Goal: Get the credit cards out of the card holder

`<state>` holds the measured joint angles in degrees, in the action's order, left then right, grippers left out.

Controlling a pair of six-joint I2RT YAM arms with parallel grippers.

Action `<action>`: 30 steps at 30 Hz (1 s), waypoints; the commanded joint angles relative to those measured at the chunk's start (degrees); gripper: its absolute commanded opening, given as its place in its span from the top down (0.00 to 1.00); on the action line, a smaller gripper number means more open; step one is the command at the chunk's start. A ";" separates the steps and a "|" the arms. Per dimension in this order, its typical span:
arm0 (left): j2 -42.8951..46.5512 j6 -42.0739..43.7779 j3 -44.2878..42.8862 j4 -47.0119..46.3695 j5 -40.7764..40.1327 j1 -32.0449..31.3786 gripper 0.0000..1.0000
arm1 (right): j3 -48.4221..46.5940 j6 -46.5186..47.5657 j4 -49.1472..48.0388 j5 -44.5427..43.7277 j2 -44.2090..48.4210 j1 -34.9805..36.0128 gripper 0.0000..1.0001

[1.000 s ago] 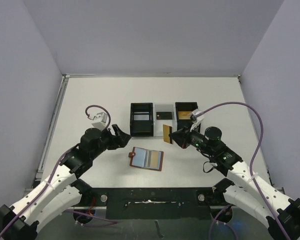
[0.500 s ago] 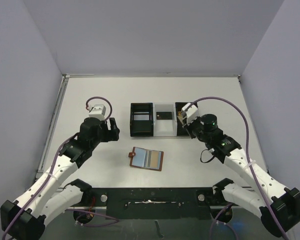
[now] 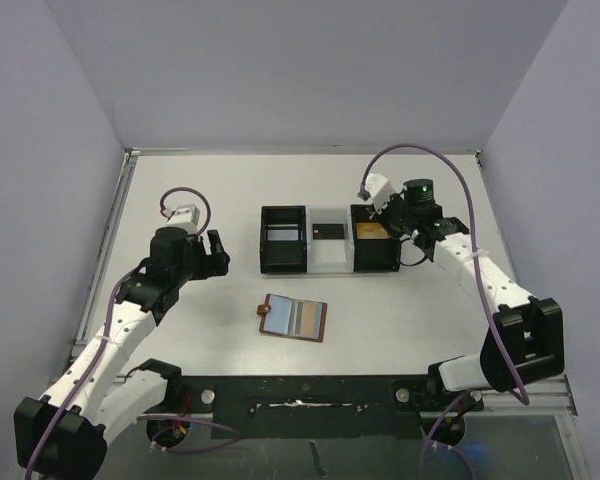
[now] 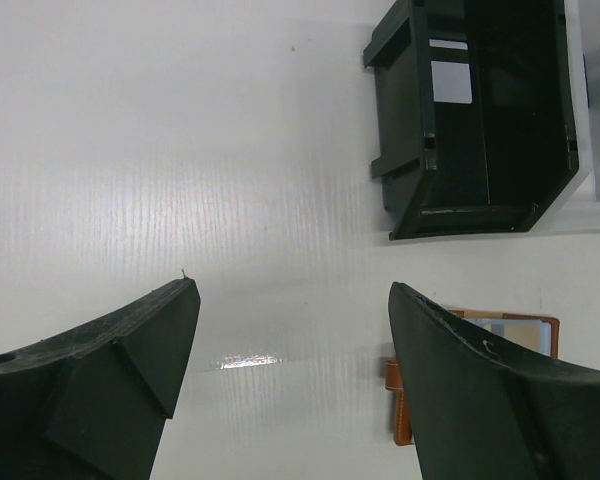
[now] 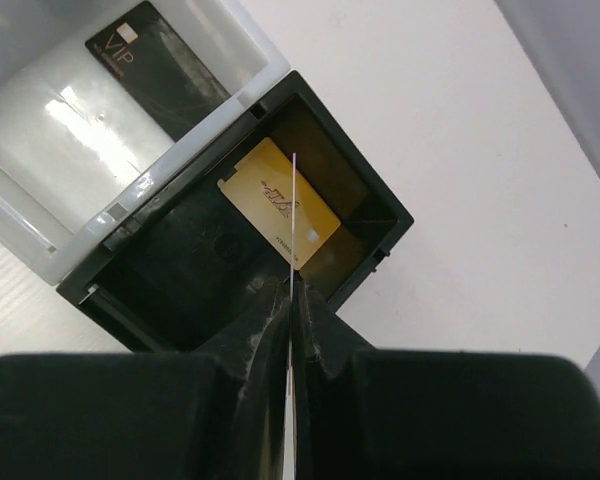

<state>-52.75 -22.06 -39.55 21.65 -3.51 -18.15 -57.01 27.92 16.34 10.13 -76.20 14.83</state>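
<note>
- the tray [image 3: 283, 266] sits at 12 o'clock from the wallet [image 3: 293, 317].
- a credit card [image 5: 278, 203] lies in the tray's right compartment.
- a small card [image 5: 158, 62] lies in the middle compartment.
- a second credit card [image 5: 292, 220] hangs edge-on over the first.

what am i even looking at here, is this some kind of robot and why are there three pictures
Yes, it is a robot: a left arm and a right arm, bolted to the near edge of a white table. The wide picture looks down from above and behind them. The other two pictures come from a camera on each wrist.

On the table lie an open brown card holder and a three-compartment tray. The tray's white middle compartment holds a black VIP card. Its black right compartment holds a gold credit card.

The right gripper is shut on another thin card, seen edge-on above that right compartment. The left gripper is open and holds nothing.
</note>
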 commanded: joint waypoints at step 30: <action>4.21 3.51 0.50 -5.18 2.37 0.40 0.24 | -7.90 35.19 -6.64 2.97 -22.39 0.59 1.00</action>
<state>-49.52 -19.75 -38.50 19.70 -1.23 -18.15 -64.66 60.23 16.05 14.28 -99.18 14.79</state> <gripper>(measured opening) 0.756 0.029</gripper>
